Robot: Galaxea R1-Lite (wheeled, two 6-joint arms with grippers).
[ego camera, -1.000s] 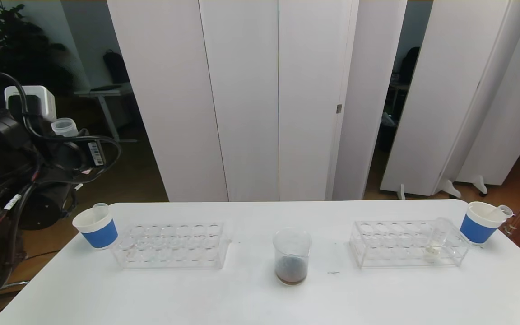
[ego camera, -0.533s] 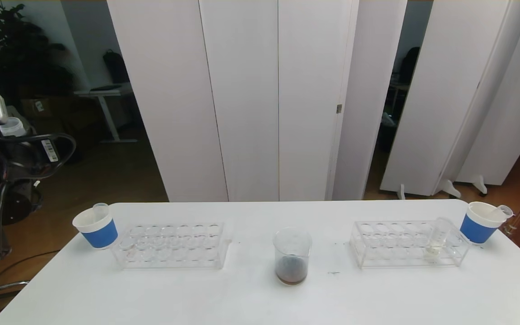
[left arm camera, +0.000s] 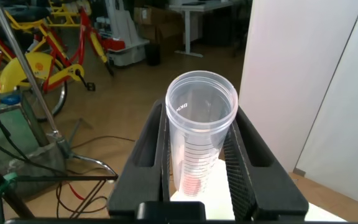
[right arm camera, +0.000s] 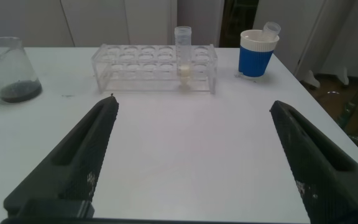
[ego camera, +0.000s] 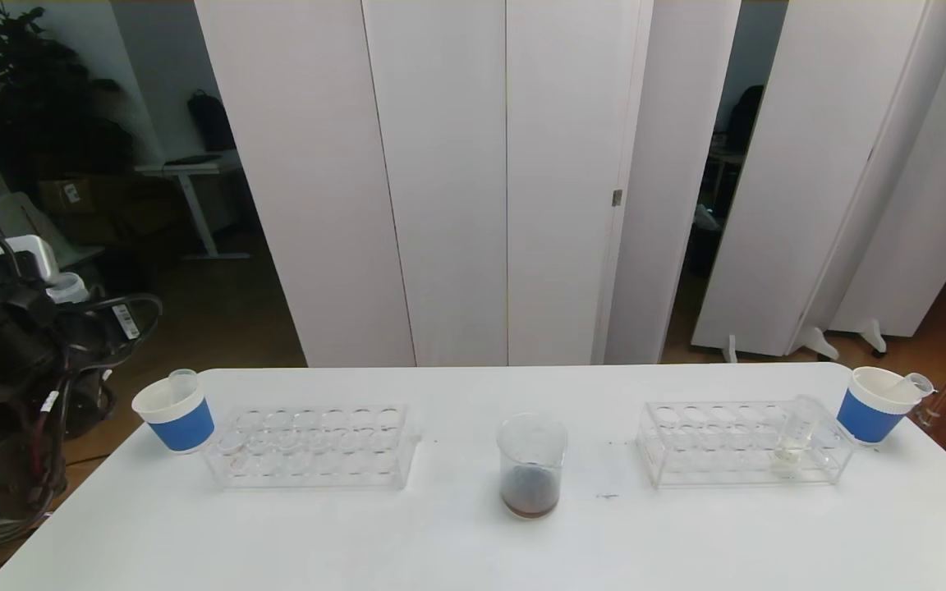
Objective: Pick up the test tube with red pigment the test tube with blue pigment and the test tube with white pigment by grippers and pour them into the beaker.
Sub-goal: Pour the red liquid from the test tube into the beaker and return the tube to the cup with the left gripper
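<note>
1. The left gripper (left arm camera: pixel 201 168) is off the left edge of the white table (ego camera: pixel 473 542), out over the floor, with its black fingers (left arm camera: pixel 148 146) clenched on a clear graduated test tube (left arm camera: pixel 199 134) that shows a faint reddish residue at its bottom.
2. The right gripper (right arm camera: pixel 194 140) hovers low over the near right part of the table, its two black fingers (right arm camera: pixel 82 152) spread wide and grasping nothing.
3. The clear, wide cylindrical beaker (ego camera: pixel 531 465) stands at the centre of the table, with dark liquid in its bottom.
4. The small clear test tube with pale whitish liquid (ego camera: pixel 795 433) stands upright in the right clear plastic rack (ego camera: pixel 740 443), towards that rack's right end.
5. A second clear plastic rack (ego camera: pixel 313 447) lies left of the beaker.
6. A white paper cup with a blue band (ego camera: pixel 175 413) stands at the far left, a clear tube in it.
7. A matching blue-banded cup (ego camera: pixel 875 405) stands at the far right, also with a tube.
</note>
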